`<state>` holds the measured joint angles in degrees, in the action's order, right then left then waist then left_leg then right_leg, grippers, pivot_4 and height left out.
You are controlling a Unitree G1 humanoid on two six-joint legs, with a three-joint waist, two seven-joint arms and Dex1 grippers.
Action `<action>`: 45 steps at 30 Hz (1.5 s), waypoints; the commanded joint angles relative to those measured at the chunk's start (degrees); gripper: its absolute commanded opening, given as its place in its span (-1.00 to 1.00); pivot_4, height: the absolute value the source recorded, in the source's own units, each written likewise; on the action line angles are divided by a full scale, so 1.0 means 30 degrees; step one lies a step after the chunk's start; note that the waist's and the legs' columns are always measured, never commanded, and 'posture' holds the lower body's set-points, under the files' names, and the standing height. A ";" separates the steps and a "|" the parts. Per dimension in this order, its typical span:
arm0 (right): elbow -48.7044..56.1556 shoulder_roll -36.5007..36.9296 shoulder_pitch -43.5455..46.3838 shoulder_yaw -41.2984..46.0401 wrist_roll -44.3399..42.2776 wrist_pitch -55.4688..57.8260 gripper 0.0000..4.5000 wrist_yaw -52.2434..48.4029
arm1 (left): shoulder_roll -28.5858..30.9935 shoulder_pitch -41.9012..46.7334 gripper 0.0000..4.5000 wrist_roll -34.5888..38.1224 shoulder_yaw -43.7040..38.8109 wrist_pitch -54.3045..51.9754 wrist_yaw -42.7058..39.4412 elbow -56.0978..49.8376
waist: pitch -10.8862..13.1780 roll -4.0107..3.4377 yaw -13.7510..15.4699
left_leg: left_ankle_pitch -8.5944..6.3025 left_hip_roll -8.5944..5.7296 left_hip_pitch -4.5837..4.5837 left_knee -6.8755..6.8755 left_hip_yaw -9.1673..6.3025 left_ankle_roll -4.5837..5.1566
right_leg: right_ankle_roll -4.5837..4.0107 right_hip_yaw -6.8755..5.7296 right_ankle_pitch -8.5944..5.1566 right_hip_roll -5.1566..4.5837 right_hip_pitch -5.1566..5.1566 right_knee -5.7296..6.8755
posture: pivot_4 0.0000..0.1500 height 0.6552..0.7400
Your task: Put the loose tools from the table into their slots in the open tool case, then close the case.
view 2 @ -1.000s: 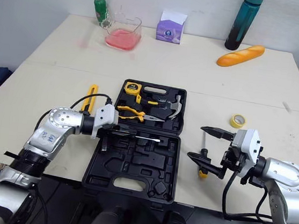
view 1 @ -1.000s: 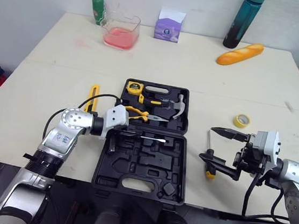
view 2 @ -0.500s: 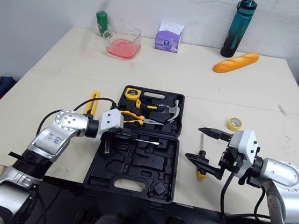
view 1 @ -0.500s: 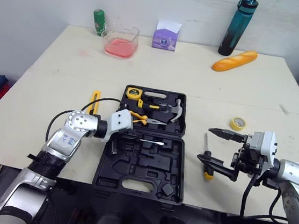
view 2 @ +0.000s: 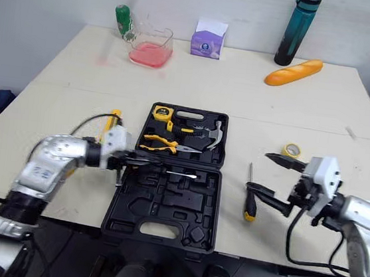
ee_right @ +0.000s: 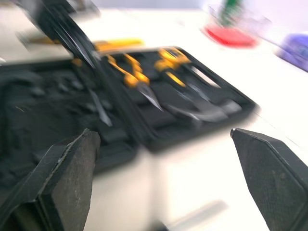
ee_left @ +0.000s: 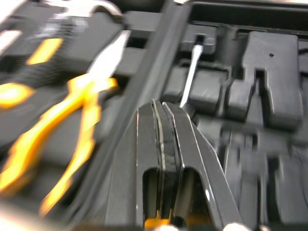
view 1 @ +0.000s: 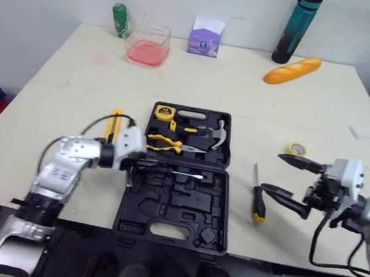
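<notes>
a: where does the tool case [view 1: 172, 230] sit?
b: mid-table [view 1: 78, 79], by the front edge, lying open. its far half holds a tape measure [view 1: 165, 112], pliers [view 1: 164, 143] and a hammer [view 1: 217, 134]. a thin screwdriver [view 1: 184, 174] lies across the near half, its handle end at the left tool [view 1: 143, 164].
a: and around it?
b: a second screwdriver [view 1: 256, 199] just right of the case, the right tool [view 1: 273, 172] beside it, a tape roll [view 1: 297, 149] behind. a knife [view 1: 113, 122] on the left. along the back, left to right: small bottle [view 1: 120, 19], container [view 1: 147, 44], box [view 1: 206, 38], tall bottle [view 1: 293, 27], bread loaf [view 1: 292, 70].
</notes>
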<state>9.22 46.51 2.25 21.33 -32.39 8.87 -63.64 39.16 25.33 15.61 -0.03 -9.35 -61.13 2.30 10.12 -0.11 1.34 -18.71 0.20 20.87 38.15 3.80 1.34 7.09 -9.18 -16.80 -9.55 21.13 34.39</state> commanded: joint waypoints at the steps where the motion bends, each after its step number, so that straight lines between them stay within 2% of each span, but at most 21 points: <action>1: -0.1841 0.1290 -0.0400 0.2723 0.0417 -0.0931 1.00 -0.0257 | 0.1191 -0.1293 -0.57 0.1026 -0.3024 0.1776 -0.0200 -0.0124 | 0.0001 0.0002 -0.0001 | 0.0000 -0.0005 0.0039 0.0008 0.0001 0.0006 | 0.0006 0.0000 0.0003 -0.0001 0.0035 -0.0005 | 1.00 1.00; 5: -0.3495 0.1694 -0.0403 0.3739 0.0754 -0.1638 1.00 -0.0026 | 0.1151 -0.2481 0.22 0.1781 -0.5035 0.2093 0.0785 -0.0276 | 0.0021 0.0034 0.0025 | 0.0006 -0.0014 0.0094 0.0012 0.0018 0.0026 | 0.0019 0.0000 0.0011 -0.0007 0.0082 -0.0011 | 1.00 1.00; 7: -0.4596 0.1810 -0.0217 0.4661 0.1069 -0.2130 1.00 0.0710 | 0.1561 -0.3999 0.62 0.1487 -0.6203 0.2106 0.1366 -0.0126 | 0.0028 0.0030 -0.0007 | 0.0015 -0.0007 0.0087 0.0012 0.0007 0.0025 | 0.0018 -0.0006 0.0012 -0.0006 0.0078 0.0004 | 1.00 1.00; 9: -0.6597 0.2113 -0.0271 0.6048 0.1581 -0.3096 1.00 0.1597 | 0.2450 -0.5523 0.99 0.1064 -0.8480 0.2828 0.2185 0.1258 | 0.0044 0.0025 -0.0059 | 0.0014 -0.0008 0.0076 0.0007 0.0025 0.0025 | 0.0021 0.0016 0.0014 -0.0012 0.0084 0.0015 | 1.00 1.00; 15: -1.0861 0.2896 0.0051 0.7083 0.3444 -0.6202 1.00 0.3147 | 0.4438 -0.6564 0.99 0.1404 -1.2060 0.3500 0.3316 0.5659 | 0.0146 0.0042 -0.0232 | 0.0014 0.0009 0.0081 -0.0010 0.0041 0.0016 | 0.0016 0.0025 0.0012 -0.0012 0.0128 0.0015 | 1.00 1.00; 20: -1.3636 0.3198 0.0934 0.6573 0.4448 -0.7819 1.00 0.4371 | 0.4532 -0.7832 0.99 0.1007 -1.3196 0.4917 0.3905 0.8237 | 0.0191 -0.0041 -0.0526 | 0.0006 -0.0007 0.0070 -0.0027 0.0048 0.0023 | 0.0017 0.0036 0.0013 -0.0051 0.0132 0.0036 | 1.00 1.00; 25: -1.5753 0.3445 0.1484 0.6171 0.5299 -0.9314 1.00 0.5361 | 0.4034 -0.8966 0.99 0.1429 -1.3610 0.5602 0.4630 0.8081 | 0.0214 -0.0048 -0.0595 | 0.0001 0.0007 0.0077 -0.0038 0.0049 0.0009 | 0.0015 0.0031 0.0013 -0.0045 0.0143 0.0040 | 1.00 1.00; 30: -1.6440 0.3287 0.1985 0.5661 0.5268 -0.9749 1.00 0.5791 | 0.4147 -0.8872 0.99 0.1506 -1.3252 0.5657 0.4554 0.8095 | 0.0221 -0.0060 -0.0681 | -0.0001 0.0005 0.0065 -0.0037 0.0056 0.0007 | 0.0014 0.0040 0.0014 -0.0059 0.0143 0.0035 | 1.00 1.00; 37: -1.5168 0.2387 0.2111 0.5235 0.4175 -0.8682 1.00 0.5720 | 0.4364 -0.7734 0.99 0.1751 -1.2695 0.5797 0.3525 0.8578 | 0.0223 -0.0064 -0.0708 | -0.0005 0.0008 0.0073 -0.0037 0.0051 0.0000 | 0.0012 0.0032 0.0014 -0.0053 0.0144 0.0046 | 1.00 1.00; 41: -1.2648 0.1811 0.1594 0.4845 0.3585 -0.5497 1.00 0.6219 | 0.3930 -0.6632 0.99 0.2821 -1.1880 0.4149 0.2891 0.6730 | 0.0229 -0.0076 -0.0697 | -0.0004 0.0009 0.0075 -0.0035 0.0050 0.0001 | 0.0010 0.0034 0.0016 -0.0053 0.0143 0.0053 | 1.00 1.00; 45: -0.7715 0.1242 0.0254 0.4659 0.1831 -0.1002 1.00 0.6496 | 0.3886 -0.5881 0.99 0.3565 -1.0050 0.2642 0.1706 0.3796 | 0.0235 -0.0087 -0.0534 | -0.0004 0.0008 0.0080 -0.0035 0.0042 0.0000 | 0.0009 0.0037 0.0017 -0.0054 0.0144 0.0058 | 1.00 1.00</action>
<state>-21.22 50.36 4.10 34.32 -23.50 0.36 -44.98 50.54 6.87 24.31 -31.47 0.11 -54.44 18.51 10.82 -0.37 -0.26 -18.72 0.22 21.12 38.05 3.92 1.34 7.12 -9.07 -16.75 -9.71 21.57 34.56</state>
